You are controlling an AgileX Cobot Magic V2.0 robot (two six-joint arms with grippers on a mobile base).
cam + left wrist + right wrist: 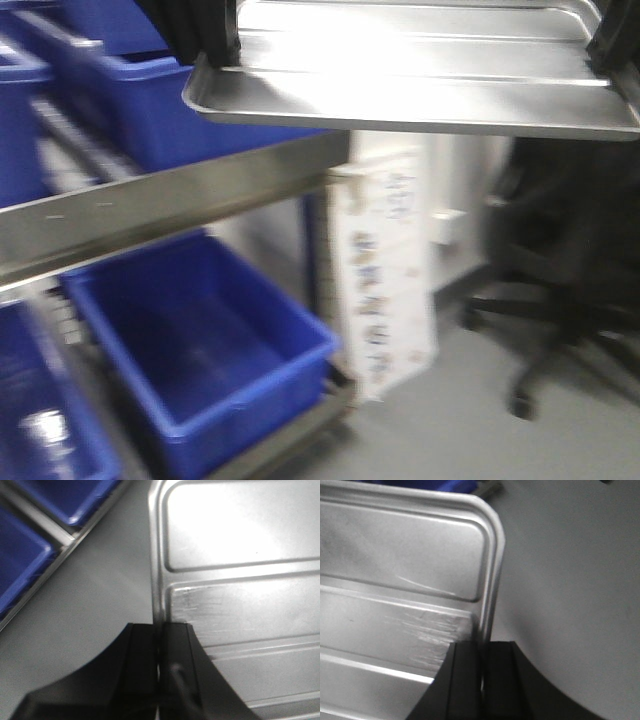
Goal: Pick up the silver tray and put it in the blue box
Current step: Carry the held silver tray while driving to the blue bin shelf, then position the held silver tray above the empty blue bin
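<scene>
The silver tray (420, 75) hangs level in the air at the top of the front view, its ribbed base bright with glare. My left gripper (160, 627) is shut on the tray's (240, 580) left rim. My right gripper (482, 645) is shut on the opposite rim of the tray (395, 580). In the front view only dark parts of the left gripper (210, 30) and right gripper (615, 40) show at the tray's two ends. An open blue box (200, 350) sits on the lower shelf, below and left of the tray.
More blue crates (140, 90) fill the rack's upper shelf behind a steel rail (170, 200). A white printed panel (385, 270) leans beside the rack. A black office chair (570, 280) stands on the grey floor at right. Blue crates (65, 500) lie below the left wrist.
</scene>
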